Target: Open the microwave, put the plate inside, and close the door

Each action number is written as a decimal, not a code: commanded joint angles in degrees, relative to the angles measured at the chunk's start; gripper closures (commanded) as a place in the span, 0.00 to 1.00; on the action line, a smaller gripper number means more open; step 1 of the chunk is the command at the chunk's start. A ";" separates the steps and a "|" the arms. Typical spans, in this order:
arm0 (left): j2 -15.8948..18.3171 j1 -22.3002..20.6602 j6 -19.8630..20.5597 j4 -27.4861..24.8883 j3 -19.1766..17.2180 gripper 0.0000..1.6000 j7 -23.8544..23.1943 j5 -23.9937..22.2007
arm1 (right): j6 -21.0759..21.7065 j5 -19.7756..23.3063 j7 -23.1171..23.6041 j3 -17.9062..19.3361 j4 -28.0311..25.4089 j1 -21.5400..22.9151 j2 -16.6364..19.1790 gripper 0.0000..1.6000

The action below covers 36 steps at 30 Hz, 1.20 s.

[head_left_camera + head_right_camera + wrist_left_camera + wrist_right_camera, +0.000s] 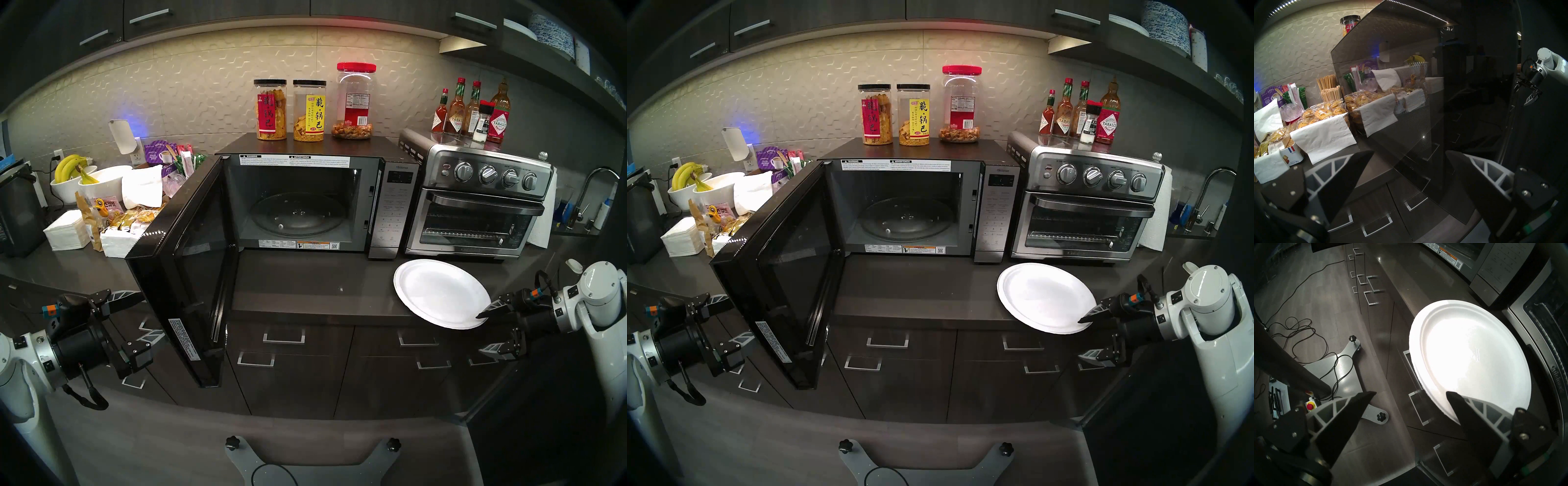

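I have the microwave (305, 200) standing with its door (183, 264) swung out to the left, so the opening step looks done and the glass turntable (295, 213) sits bare and ready. The plate (441, 293) lies flat on the bench (305, 288), in front of the toaster oven (475, 203) and just right of the microwave, with part of its near rim hanging over the bench edge above the drawers. I think that overhang is why I am coming at it from the side: it gives one finger room to pass beneath the rim.

My right tool (483, 334) is spread wide and holds nothing. Its upper finger lies over the plate's near rim, the lower one hangs below bench level in front of the drawers, so the rim sits between them; I cannot tell whether the upper tip touches. The right arm reaches in from the right, wrist pitched downward and toward the left.

My left tool (142, 314) is also wide and empty, parked level just outside the open door, close to its outer glass, well apart from the plate.
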 commanded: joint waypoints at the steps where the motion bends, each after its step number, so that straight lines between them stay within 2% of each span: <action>1: 0.14 0.15 0.11 -0.53 -0.02 0.00 -0.39 -0.23 | 0.50 -0.23 -1.52 -0.92 -1.24 1.17 -0.34 0.00; 12: 0.14 0.15 0.10 -0.53 -0.02 0.00 -0.39 -0.22 | 1.10 -1.64 -4.74 -3.80 -1.45 3.03 -1.05 0.00; 21: 0.14 0.15 0.10 -0.53 -0.02 0.00 -0.39 -0.22 | 1.02 -2.65 -6.55 -4.23 -1.95 3.31 -1.95 0.00; 36: 0.15 0.15 0.11 -0.53 -0.02 0.00 -0.39 -0.23 | 0.85 -3.52 -6.91 -4.68 -2.70 2.94 -2.50 0.00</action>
